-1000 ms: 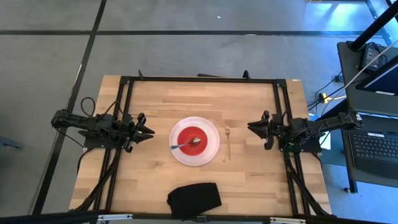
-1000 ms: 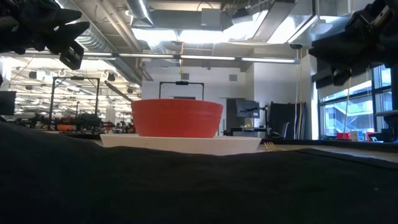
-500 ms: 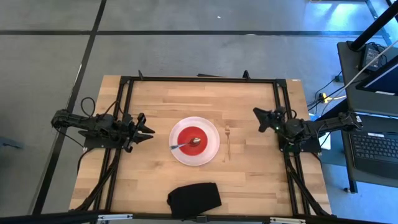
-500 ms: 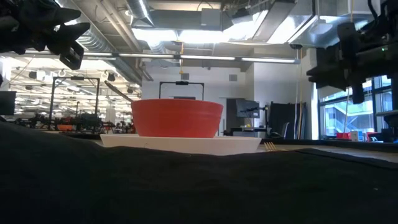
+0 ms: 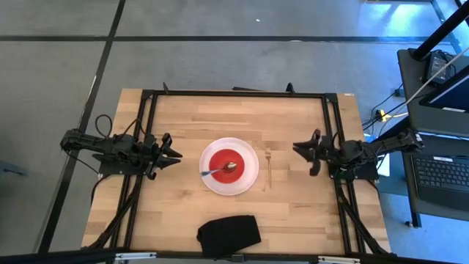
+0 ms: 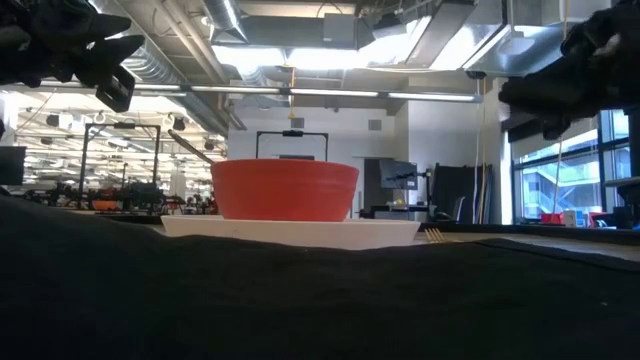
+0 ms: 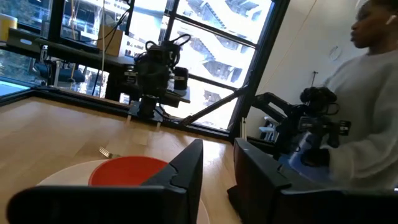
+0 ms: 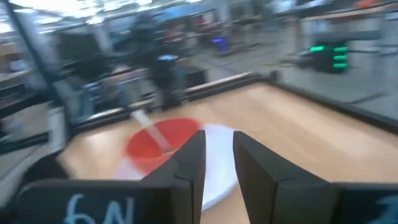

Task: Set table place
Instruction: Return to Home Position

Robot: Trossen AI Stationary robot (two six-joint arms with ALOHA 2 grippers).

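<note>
A round white plate (image 5: 249, 176) lies at the middle of the wooden table (image 5: 183, 117). A red bowl (image 5: 220, 158) stands on it. A silver spoon (image 5: 217, 171) lies in the bowl, its handle over the rim toward the left. A slim fork (image 5: 268, 170) lies flat on the wood just right of the plate. My left gripper (image 5: 176, 155) hovers open left of the plate, pointing at it. My right gripper (image 5: 296, 149) hovers open right of the fork, pointing at the plate. In the low view the bowl (image 6: 285, 190) and plate (image 6: 290, 231) show behind dark cloth.
A black cloth (image 5: 229, 235) lies at the table's near edge and fills the low view's foreground (image 6: 300, 300). The black frame (image 5: 234, 93) runs around the tabletop. A person in a light top (image 7: 373, 118) stands beyond the table's right side.
My right gripper has swung toward the table's far edge, turning about its wrist, and has come back to where it was beside the fork. Its wrist view is blurred with motion. The plate, bowl, spoon and fork have stayed in place.
</note>
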